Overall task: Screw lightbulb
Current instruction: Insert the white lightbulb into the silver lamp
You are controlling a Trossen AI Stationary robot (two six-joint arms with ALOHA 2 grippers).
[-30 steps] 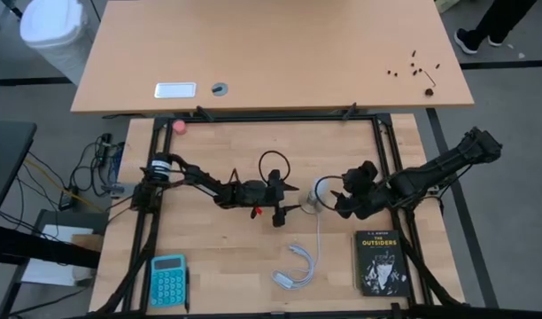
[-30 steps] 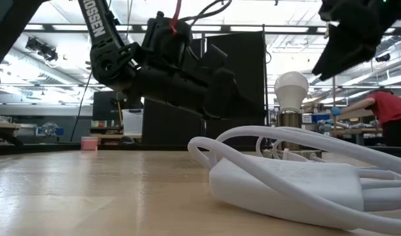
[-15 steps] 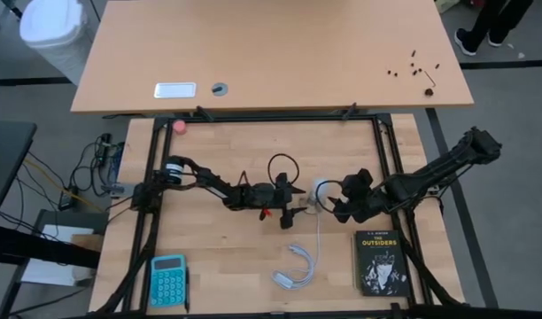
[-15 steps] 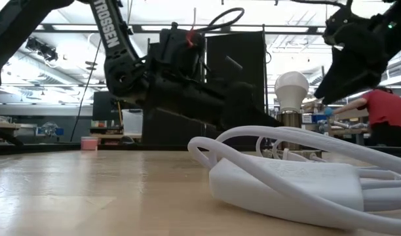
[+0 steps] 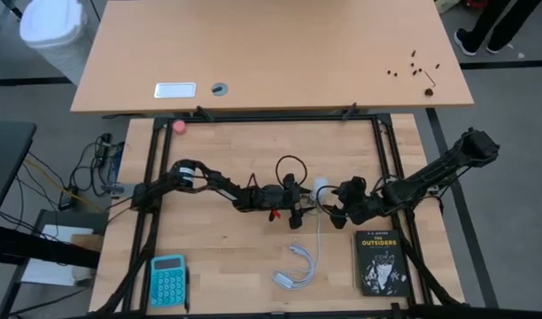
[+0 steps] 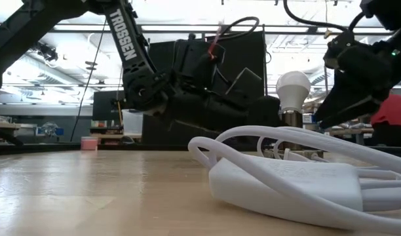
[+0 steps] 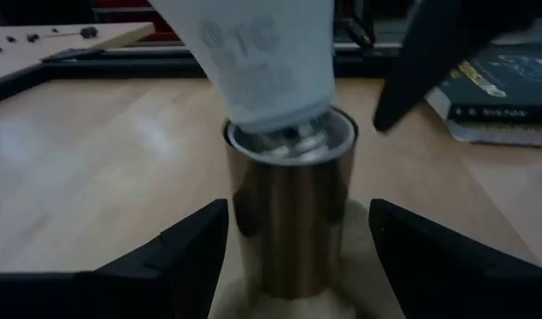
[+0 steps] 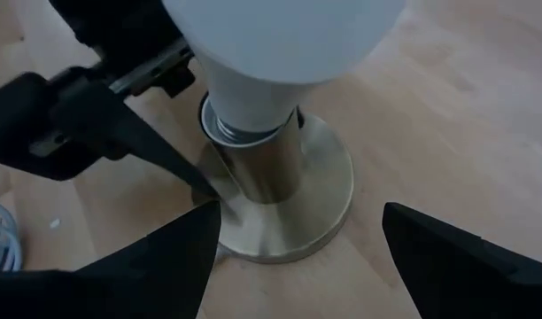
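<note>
Pincers nearer; lightbulb [image 6: 292,89] in socket [image 8: 280,182]

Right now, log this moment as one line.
bulb: tilted in socket | left gripper: open, fingers either side of socket | right gripper: open, beside bulb | nothing gripped

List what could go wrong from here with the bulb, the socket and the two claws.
1. The lightbulb sits tilted in the metal socket; turning it like this may cross-thread it.
2. The left claw straddles the socket, open and not gripping; if the bulb is turned, the socket may spin along on its base.
3. The right claw is open close beside the left; the two could collide, or snag the white cord.
</note>
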